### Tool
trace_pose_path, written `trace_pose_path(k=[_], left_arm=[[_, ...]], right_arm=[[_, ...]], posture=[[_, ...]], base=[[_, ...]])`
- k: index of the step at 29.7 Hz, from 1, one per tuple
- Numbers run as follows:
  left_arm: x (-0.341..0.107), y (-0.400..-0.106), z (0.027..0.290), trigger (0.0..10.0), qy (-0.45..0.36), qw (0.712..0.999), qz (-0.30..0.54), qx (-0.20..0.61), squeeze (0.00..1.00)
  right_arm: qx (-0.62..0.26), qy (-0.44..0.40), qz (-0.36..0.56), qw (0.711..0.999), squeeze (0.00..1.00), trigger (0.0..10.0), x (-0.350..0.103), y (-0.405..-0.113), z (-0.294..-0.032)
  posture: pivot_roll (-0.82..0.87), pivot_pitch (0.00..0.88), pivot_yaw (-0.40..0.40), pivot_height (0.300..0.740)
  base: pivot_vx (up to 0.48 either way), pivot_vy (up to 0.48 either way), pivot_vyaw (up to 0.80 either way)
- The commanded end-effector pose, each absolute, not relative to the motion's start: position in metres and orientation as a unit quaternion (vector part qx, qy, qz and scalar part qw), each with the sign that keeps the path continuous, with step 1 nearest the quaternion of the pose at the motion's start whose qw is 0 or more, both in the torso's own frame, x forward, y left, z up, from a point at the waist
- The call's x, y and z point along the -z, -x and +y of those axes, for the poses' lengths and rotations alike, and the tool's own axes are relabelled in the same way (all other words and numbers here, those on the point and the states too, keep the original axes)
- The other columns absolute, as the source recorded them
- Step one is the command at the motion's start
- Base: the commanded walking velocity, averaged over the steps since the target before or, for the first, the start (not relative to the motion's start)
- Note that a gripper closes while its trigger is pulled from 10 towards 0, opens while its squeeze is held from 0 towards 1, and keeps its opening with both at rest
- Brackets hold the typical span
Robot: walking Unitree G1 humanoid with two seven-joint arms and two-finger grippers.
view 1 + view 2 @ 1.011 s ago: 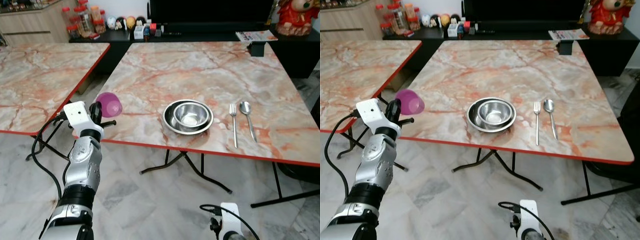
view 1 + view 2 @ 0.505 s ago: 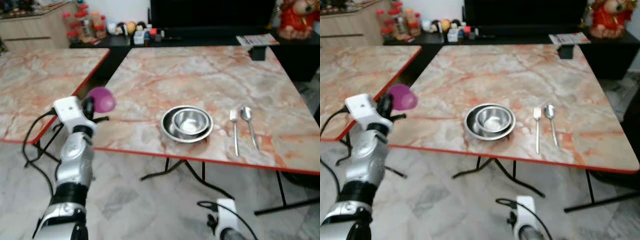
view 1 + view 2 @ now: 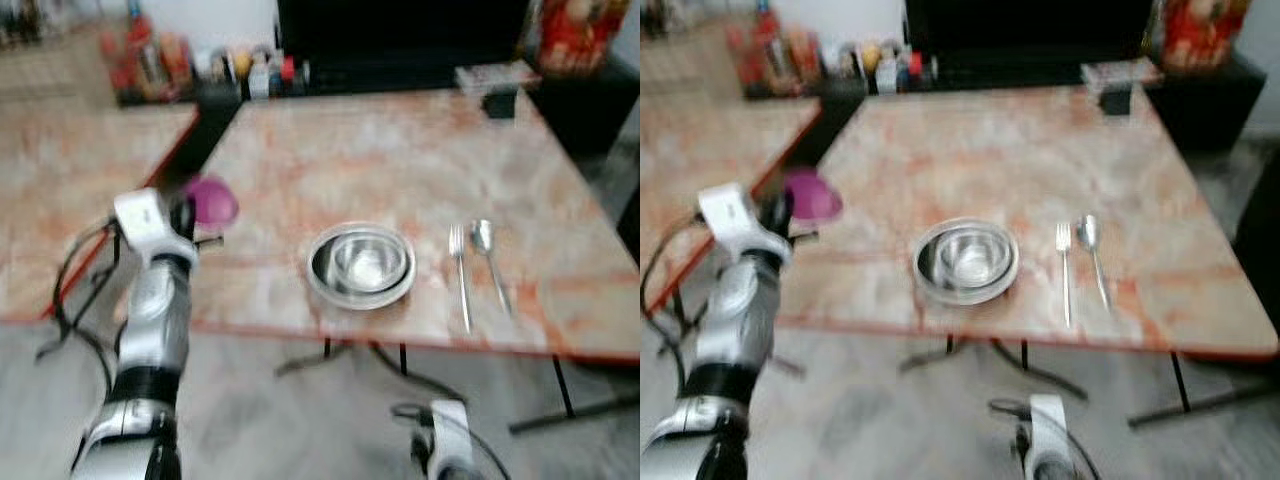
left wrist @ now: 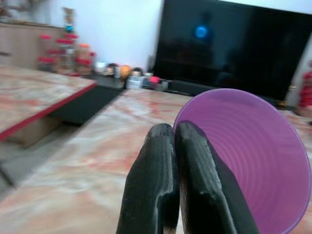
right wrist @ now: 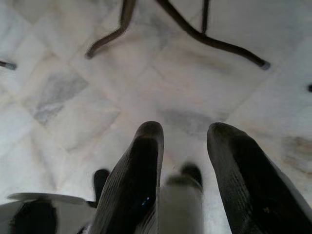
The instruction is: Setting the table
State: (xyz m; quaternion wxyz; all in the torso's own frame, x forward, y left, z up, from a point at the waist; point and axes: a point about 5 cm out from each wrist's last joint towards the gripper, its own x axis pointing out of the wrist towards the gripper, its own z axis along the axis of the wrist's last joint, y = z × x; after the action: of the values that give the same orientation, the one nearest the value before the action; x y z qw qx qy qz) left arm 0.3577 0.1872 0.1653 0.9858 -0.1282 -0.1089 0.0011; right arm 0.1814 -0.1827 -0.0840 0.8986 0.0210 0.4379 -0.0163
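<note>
Left wrist view: left tool (image 4: 175,161) clenched on purple cup (image 4: 253,161) rim; right tool (image 5: 187,170) apparently parted, empty.

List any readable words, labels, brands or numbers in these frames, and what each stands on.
None can be read.
Jars behind the side table: labels blurred.
Booklet at the table's far corner: print blurred.
Small items by the black screen: too small.
Purple cup, bowls, fork, spoon: no markings seen.
</note>
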Motion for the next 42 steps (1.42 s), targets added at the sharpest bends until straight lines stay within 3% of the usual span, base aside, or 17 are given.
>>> trace_pose_path(k=[1, 12, 23, 28, 31, 35, 42], left_arm=[[-0.17, -0.359, 0.189, 10.0, 0.125, 0.986, -0.11, 0.01, 0.0], [-0.167, -0.36, 0.181, 10.0, 0.132, 0.987, -0.084, 0.047, 0.0], [-0.156, -0.359, 0.157, 10.0, 0.083, 0.99, -0.033, 0.108, 0.0], [-0.131, -0.356, 0.139, 10.0, 0.034, 0.986, 0.065, 0.149, 0.0], [-0.126, -0.353, 0.132, 10.0, 0.049, 0.985, 0.075, 0.149, 0.0], [-0.134, -0.358, 0.115, 10.0, 0.055, 0.983, 0.076, 0.156, 0.0], [-0.159, -0.375, 0.109, 10.0, 0.051, 0.988, 0.057, 0.131, 0.0]], right_arm=[[0.016, -0.019, 0.436, 0.9, 0.0, 10.0, 0.083, -0.185, -0.182], [0.021, -0.025, 0.438, 0.899, 0.0, 10.0, 0.084, -0.181, -0.183], [0.031, -0.029, 0.437, 0.898, 0.0, 10.0, 0.086, -0.176, -0.185], [0.031, -0.026, 0.442, 0.896, 0.0, 10.0, 0.087, -0.173, -0.187], [0.033, -0.027, 0.44, 0.897, 0.0, 10.0, 0.087, -0.172, -0.188], [0.016, -0.011, 0.443, 0.896, 0.0, 10.0, 0.088, -0.169, -0.186], [0.02, -0.013, 0.445, 0.895, 0.0, 10.0, 0.089, -0.166, -0.187]], posture=[[-0.19, 0.0, 0.081, 0.74], [-0.18, 0.0, 0.075, 0.74], [-0.19, 0.0, 0.077, 0.74], [-0.19, 0.0, 0.074, 0.74], [-0.2, 0.0, 0.079, 0.74], [-0.2, 0.0, 0.071, 0.74], [-0.2, 0.0, 0.068, 0.74]], base=[[0.277, 0.0, 0.0], [0.276, 0.0, 0.0], [0.194, 0.0, 0.0], [0.0, 0.0, 0.0], [0.0, 0.0, 0.0], [0.0, 0.0, 0.0], [0.0, 0.0, 0.0]])
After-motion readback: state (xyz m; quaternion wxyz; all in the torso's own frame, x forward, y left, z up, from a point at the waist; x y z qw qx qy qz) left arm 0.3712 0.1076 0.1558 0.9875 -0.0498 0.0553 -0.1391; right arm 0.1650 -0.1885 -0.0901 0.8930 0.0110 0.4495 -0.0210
